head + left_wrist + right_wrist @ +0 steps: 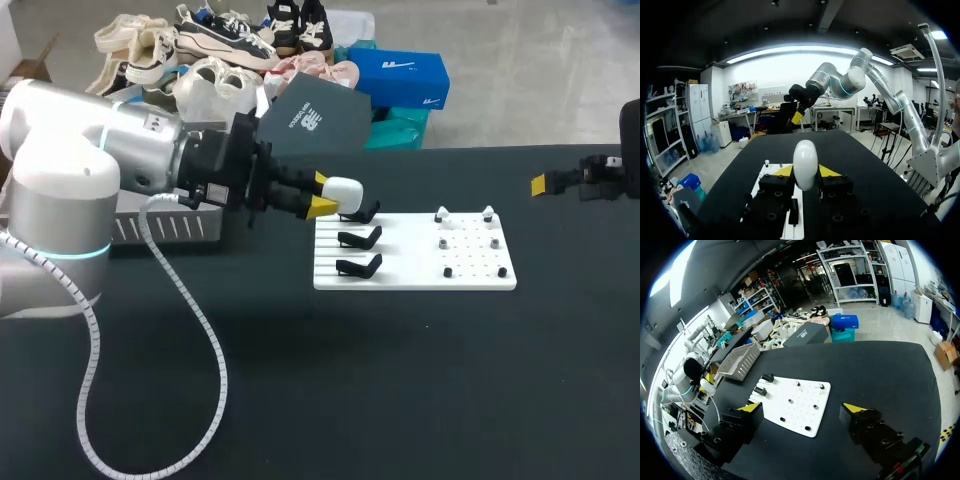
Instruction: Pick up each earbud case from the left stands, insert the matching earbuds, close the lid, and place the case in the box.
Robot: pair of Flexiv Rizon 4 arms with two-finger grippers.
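Note:
My left gripper (322, 197) is shut on a white earbud case (344, 192), held just above the farthest black stand (361, 212) of the white board (415, 272). In the left wrist view the case (805, 164) stands upright between the yellow tips of that gripper (805, 173). Two more black stands (361, 239) sit nearer on the board's left side and carry nothing. Small earbuds (441, 215) rest on pegs at the board's right. My right gripper (546, 183) hangs open at the far right, away from the board; its wrist view shows the gripper (802, 410) wide open with the board (800, 412) ahead of it.
A grey slatted basket (165, 228) stands at the table's left, partly hidden behind my left arm; the right wrist view shows the basket (739, 360) beyond the board. The dark tabletop (400, 380) stretches in front of the board.

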